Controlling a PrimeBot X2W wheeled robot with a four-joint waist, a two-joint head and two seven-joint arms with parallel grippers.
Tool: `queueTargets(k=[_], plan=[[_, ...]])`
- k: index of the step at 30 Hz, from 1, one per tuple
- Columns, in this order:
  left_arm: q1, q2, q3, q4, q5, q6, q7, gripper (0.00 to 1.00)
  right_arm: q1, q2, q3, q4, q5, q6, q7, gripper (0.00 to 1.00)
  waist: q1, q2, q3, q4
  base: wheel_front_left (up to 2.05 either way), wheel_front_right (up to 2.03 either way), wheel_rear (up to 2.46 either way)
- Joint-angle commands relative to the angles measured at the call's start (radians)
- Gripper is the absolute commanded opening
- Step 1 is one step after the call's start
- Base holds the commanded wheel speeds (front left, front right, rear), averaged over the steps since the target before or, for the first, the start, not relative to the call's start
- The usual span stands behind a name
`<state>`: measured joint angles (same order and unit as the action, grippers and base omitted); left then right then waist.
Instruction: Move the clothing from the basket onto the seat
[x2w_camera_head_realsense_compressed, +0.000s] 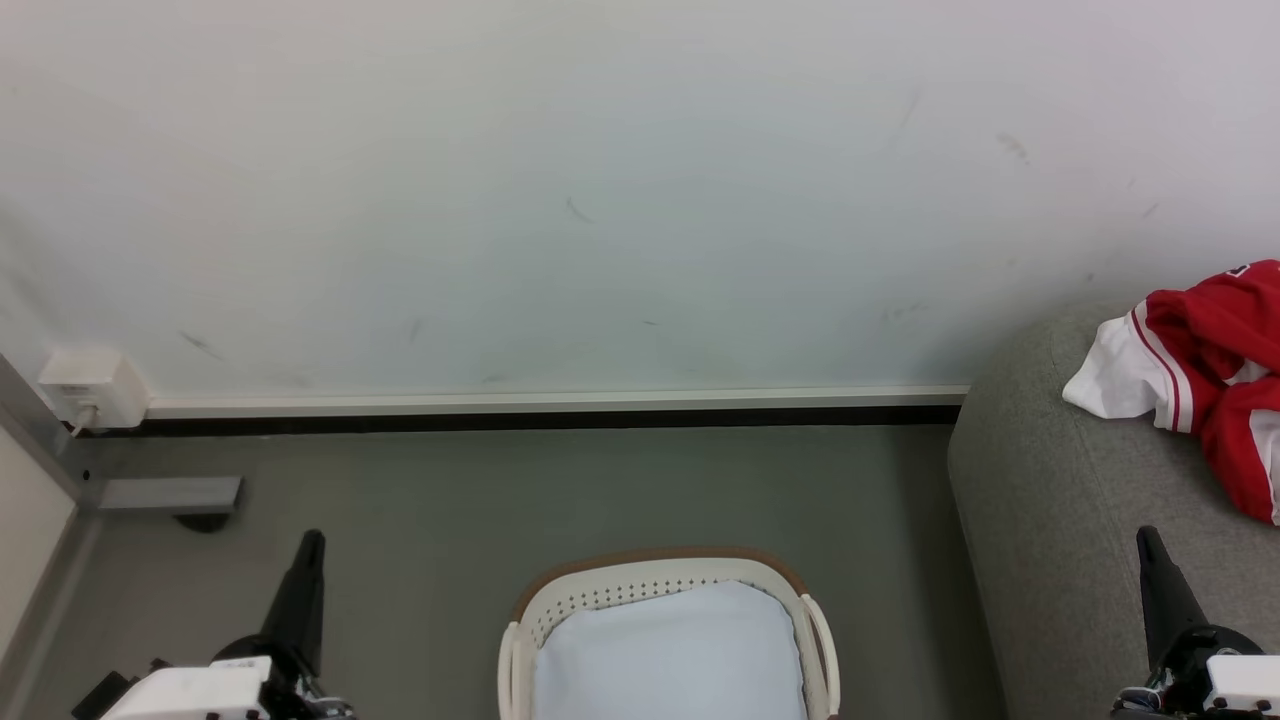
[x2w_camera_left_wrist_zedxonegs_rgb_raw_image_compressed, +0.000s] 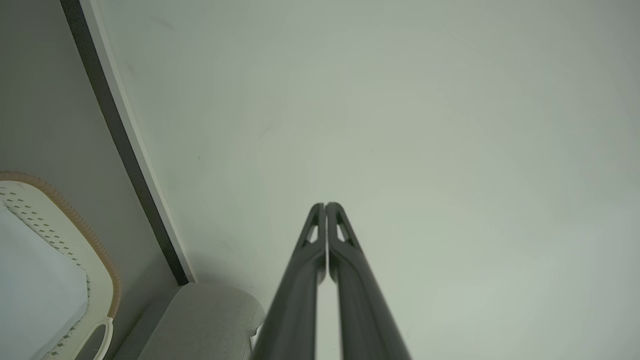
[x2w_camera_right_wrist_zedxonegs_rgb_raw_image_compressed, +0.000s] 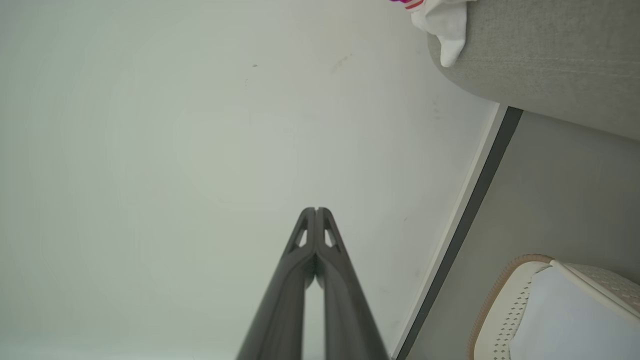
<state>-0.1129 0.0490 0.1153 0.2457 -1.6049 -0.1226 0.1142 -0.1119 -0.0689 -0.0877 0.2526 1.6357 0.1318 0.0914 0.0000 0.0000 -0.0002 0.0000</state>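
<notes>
The red basketball jersey with white trim is seen crumpled on the large grey fabric seat, near its rounded end. It is well apart from the small cream-white perforated plastic basket, in which a plain pale blue-white cloth is laid. The left gripper and right gripper are held low, fingers pressed together on nothing. The transfer is judged done; only parking both arms clear is called for.

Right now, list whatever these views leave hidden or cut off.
Jersey, head view: cut by the right edge; crumpled folds hide any lettering.
Basket, head view: near half cut by the bottom edge; the pale cloth hides whatever lies beneath.
Seat, head view: runs past the right and bottom edges.
</notes>
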Motion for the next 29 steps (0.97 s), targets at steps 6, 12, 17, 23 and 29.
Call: queueTargets(k=[6, 12, 17, 23, 29], plan=[[-0.007, 0.002, 0.002, -0.004, -0.012, -0.002, 0.005, 0.0, -0.006, -0.003, -0.003, -0.005, 0.0, -0.002, 0.005, 0.0, 0.0, 0.0, 0.0, 0.0, 0.0, 0.0, 0.0], [-0.007, 0.002, 0.002, -0.004, -0.012, -0.002, 0.005, 0.0, -0.007, -0.003, -0.004, -0.005, -0.001, -0.002, 0.004, 0.0, 0.0, 0.0, 0.0, 0.0, 0.0, 0.0, 0.0], [-0.007, 0.002, 0.002, -0.004, -0.012, -0.002, 0.005, 0.0, -0.007, -0.002, -0.004, -0.004, -0.001, -0.002, 0.005, 0.0, 0.0, 0.0, 0.0, 0.0, 0.0, 0.0, 0.0], [-0.007, 0.002, 0.002, -0.004, -0.012, -0.002, 0.005, 0.0, -0.007, -0.002, -0.005, -0.004, -0.002, -0.002, 0.006, 0.0, 0.0, 0.0, 0.0, 0.0, 0.0, 0.0, 0.0], [-0.007, 0.002, 0.002, -0.004, -0.012, -0.002, 0.005, 0.0, -0.007, -0.001, -0.005, -0.004, -0.003, -0.002, 0.005, 0.0, 0.0, 0.0, 0.0, 0.0, 0.0, 0.0, 0.0]])
